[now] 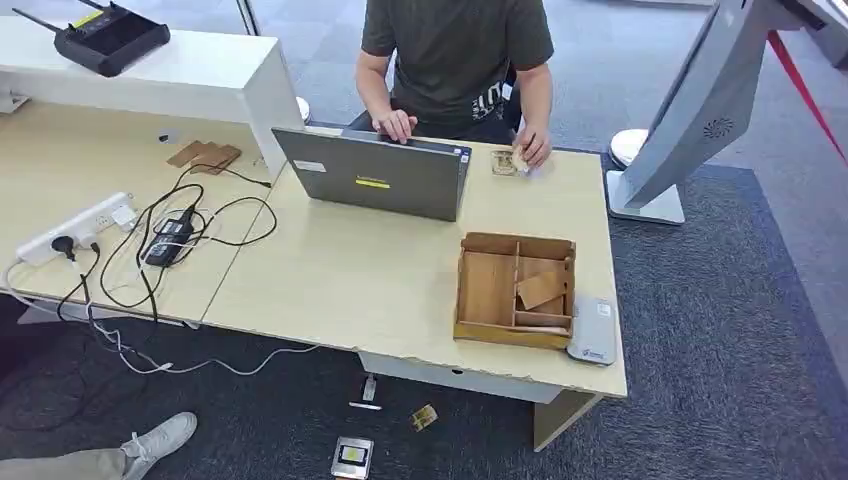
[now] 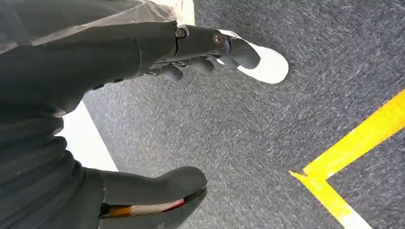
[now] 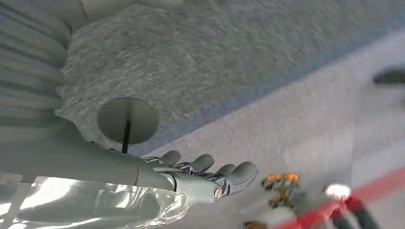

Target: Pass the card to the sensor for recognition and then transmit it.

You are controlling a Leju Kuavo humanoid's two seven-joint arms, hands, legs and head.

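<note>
Zero contact yet: hanging over dark grey carpet with left hand (image 2: 143, 52) and right hand (image 3: 191, 179), fingers loosely spread, gripping nothing. Sought: thin brown rectangular card (image 1: 541, 289), lying tilted inside the divided wooden tray (image 1: 487, 288), in the compartment nearest the flat grey sensor pad (image 1: 592, 330) just beside that tray. Probably light, stiff, slick; best pinched lightly by its raised edge.

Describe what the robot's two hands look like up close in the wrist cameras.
The left hand is dark grey with a thick rounded thumb, slim jointed fingers with small screws, and striped wiring under the thumb. The right hand looks lighter grey, behind a ribbed cover, with clear plastic wrap beneath.
</note>
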